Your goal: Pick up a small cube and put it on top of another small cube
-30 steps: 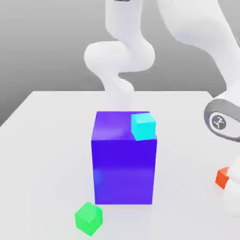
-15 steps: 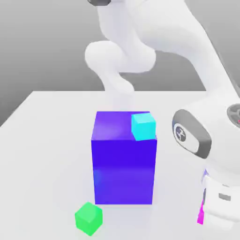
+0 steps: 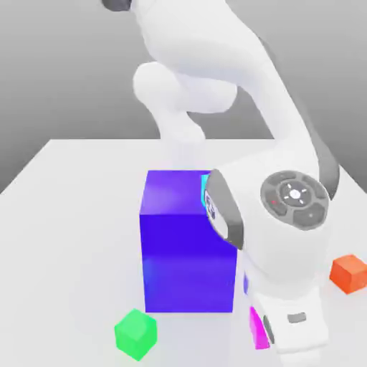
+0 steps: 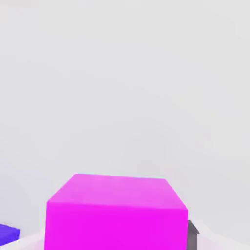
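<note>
The pink cube (image 4: 117, 227) is held in the tool (image 4: 117, 239), which is closed on its sides. It is plain and smooth, with flat sides and straight edges. In the hand view one flat side faces the camera, and a paler side slants away from it. It has no long side, because it is a cube. In the exterior view a thin strip of it peeks out on the left of the white robot hand (image 3: 287, 265), to the right of the big blue box.

The green cube (image 3: 135, 335) sits near the front of the tabletop (image 3: 64, 251), turned so that a corner points forward. The orange cube (image 3: 349, 274) is farther back, on the exterior view's right, and is turned too. Both are plain all over.

The blue box (image 3: 189, 261) is smooth and a bit shiny, and stands up straight. A light blue cube (image 3: 204, 188) is on top of it, partly hidden by the hand. Behind it all, the white arm (image 3: 179, 89) is round and smooth, like bent pipes.
</note>
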You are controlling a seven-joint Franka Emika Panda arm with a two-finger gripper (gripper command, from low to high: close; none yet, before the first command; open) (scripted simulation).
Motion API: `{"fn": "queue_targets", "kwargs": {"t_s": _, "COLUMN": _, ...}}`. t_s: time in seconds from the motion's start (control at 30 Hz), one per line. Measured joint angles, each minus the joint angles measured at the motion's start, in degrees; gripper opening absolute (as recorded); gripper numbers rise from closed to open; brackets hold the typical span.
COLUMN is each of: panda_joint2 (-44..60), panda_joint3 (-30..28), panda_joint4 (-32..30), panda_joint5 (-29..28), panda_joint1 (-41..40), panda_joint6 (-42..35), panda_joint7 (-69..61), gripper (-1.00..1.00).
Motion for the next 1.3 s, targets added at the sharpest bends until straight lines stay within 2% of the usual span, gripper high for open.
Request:
{"fn": "queue_targets", "kwargs": {"t_s": 0.37, "panda_joint2": -0.77, "panda_joint3": 5.81, "panda_joint4": -0.71, "panda_joint5": 0.53, "panda_joint1": -13.39, "panda_joint6": -3.47, "panda_joint7": -30.02, "gripper": -1.0}}
{"fn": "queue_targets", "kwargs": {"t_s": 0.5, "panda_joint2": -2.01, "panda_joint3": 8.33, "panda_joint4": -3.26, "panda_joint5": -1.04, "panda_joint1": -18.87, "panda_joint6": -2.8, "panda_joint7": -42.68, "gripper": -1.0}}
{"fn": "queue_targets", "kwargs": {"t_s": 0.8, "panda_joint2": -9.3, "panda_joint3": 16.24, "panda_joint4": -12.28, "panda_joint5": -4.93, "panda_joint1": -33.81, "panda_joint6": 4.76, "panda_joint7": -73.31, "gripper": -1.0}}
{"fn": "queue_targets", "kwargs": {"t_s": 1.0, "panda_joint2": -17.59, "panda_joint3": 24.08, "panda_joint4": -18.48, "panda_joint5": -4.11, "panda_joint1": -46.46, "panda_joint6": 13.73, "panda_joint7": -93.66, "gripper": -1.0}}
{"fn": "queue_targets", "kwargs": {"t_s": 1.17, "panda_joint2": -8.63, "panda_joint3": 9.21, "panda_joint4": -17.52, "panda_joint5": -21.2, "panda_joint1": -35.22, "panda_joint6": 20.06, "panda_joint7": -83.78, "gripper": -1.0}}
{"fn": "queue_targets", "kwargs": {"t_s": 1.2, "panda_joint2": -7.55, "panda_joint3": 7.56, "panda_joint4": -17.29, "panda_joint5": -22.99, "panda_joint1": -33.92, "panda_joint6": 20.63, "panda_joint7": -82.55, "gripper": 1.0}}
{"fn": "queue_targets", "kwargs": {"t_s": 1.3, "panda_joint2": -7.55, "panda_joint3": 7.56, "panda_joint4": -17.29, "panda_joint5": -22.99, "panda_joint1": -33.92, "panda_joint6": 20.63, "panda_joint7": -82.55, "gripper": 1.0}}
